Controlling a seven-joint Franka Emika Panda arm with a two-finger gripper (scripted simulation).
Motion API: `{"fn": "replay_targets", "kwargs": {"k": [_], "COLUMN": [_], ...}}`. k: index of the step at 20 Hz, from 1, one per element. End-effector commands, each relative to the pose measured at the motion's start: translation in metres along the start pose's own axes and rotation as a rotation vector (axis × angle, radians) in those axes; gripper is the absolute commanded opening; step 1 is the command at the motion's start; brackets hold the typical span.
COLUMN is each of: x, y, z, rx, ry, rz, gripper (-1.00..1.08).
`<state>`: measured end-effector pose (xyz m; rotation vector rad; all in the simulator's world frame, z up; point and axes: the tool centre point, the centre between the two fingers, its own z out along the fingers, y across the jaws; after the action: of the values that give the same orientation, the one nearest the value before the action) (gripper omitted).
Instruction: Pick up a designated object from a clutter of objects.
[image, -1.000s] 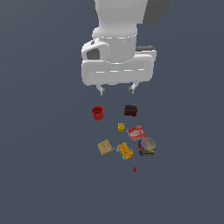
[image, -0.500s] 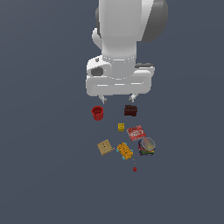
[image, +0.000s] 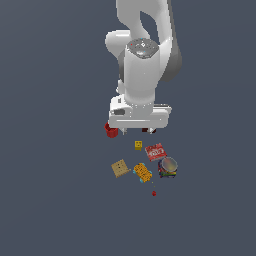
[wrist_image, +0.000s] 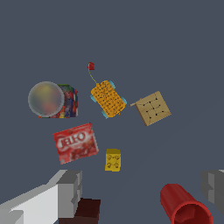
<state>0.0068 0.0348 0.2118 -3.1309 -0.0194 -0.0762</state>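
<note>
Hanging low over the dark desk (image: 55, 200), the pincer (wrist_image: 142, 192) has its fingers spread apart with nothing between them; in the wrist view one finger (wrist_image: 70, 192) stands beside the dark brown block (wrist_image: 87, 210) and the other finger (wrist_image: 214, 186) stands past the red cup (wrist_image: 183, 205), which stands upright. The tiny yellow block (wrist_image: 113, 159) sits on the desk, untouched, lying in the gap between the two fingers' lines but farther out, apart from both. In the exterior view that yellow block (image: 138, 145) lies just below the arm's wrist housing, between the cup (image: 110, 131) and the red flat packet (image: 155, 151), with the brown block (image: 146, 130) mostly hidden by the hand. The packet (wrist_image: 75, 143) lies just beside the yellow block without touching it. Farther off rest the orange waffle-patterned piece (wrist_image: 108, 99), the tan cracker-like square (wrist_image: 152, 108), and the silver-topped can (wrist_image: 51, 99), each apart from the others. A tiny red bit (wrist_image: 91, 66) lies beyond the waffle piece, joined to it by a thin line.
</note>
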Motion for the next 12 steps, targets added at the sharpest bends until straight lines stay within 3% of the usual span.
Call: {"fn": "replay_targets", "kwargs": {"k": [1,12], "x": [-0.009,-0.051], "y": [-0.004,-0.016], "z": [0.029,0.117], "rx": [-0.003,-0.010], "ry": [-0.009,-0.040], "rz": [0.012,0.048], "gripper": [1.00,1.00]}}
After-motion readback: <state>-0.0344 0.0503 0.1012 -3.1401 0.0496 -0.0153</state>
